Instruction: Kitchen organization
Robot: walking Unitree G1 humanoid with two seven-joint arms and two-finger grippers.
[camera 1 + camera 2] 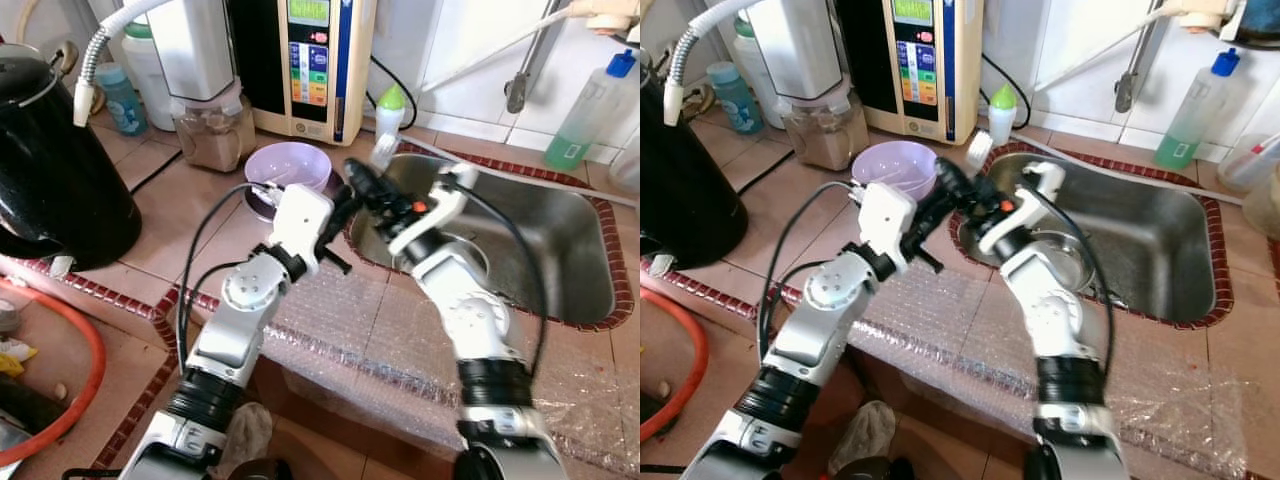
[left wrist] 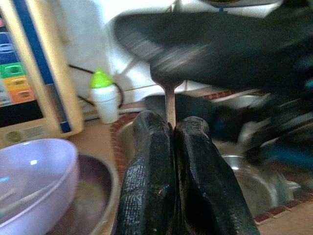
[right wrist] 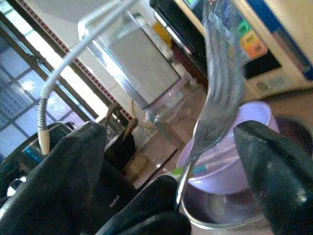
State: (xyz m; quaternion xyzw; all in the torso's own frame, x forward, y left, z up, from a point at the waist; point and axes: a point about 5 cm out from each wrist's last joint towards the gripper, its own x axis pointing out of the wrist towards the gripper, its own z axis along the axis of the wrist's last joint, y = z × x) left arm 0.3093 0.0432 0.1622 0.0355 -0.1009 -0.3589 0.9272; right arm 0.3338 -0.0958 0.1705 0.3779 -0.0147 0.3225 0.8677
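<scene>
Your left claw [image 2: 172,147] is clenched on the thin stem of a metal fork [image 3: 220,93], which stands up from between its fingers. Your right claw [image 3: 195,161] meets it at the near corner of the sink [image 1: 560,250], its fingers spread wide on either side of the fork's tines without touching them. The fork is silvery, its tines streaked and shiny, seen against the light.

Just beyond the claws sits a lilac bowl [image 1: 290,165] nested in a darker metal bowl, with a pale straw-like stick lying inside. Past that, a small white bottle [image 1: 388,115] with a green cap stands by the wall. Beside it rises a cream appliance [image 1: 318,65] with a panel of coloured buttons; its writing is too small to read. A black kettle [image 1: 55,170] stands well off to your left. Bubble wrap [image 1: 400,330] covers the bench edge under your arms. A green-liquid bottle [image 1: 590,110] stands beyond the sink.
</scene>
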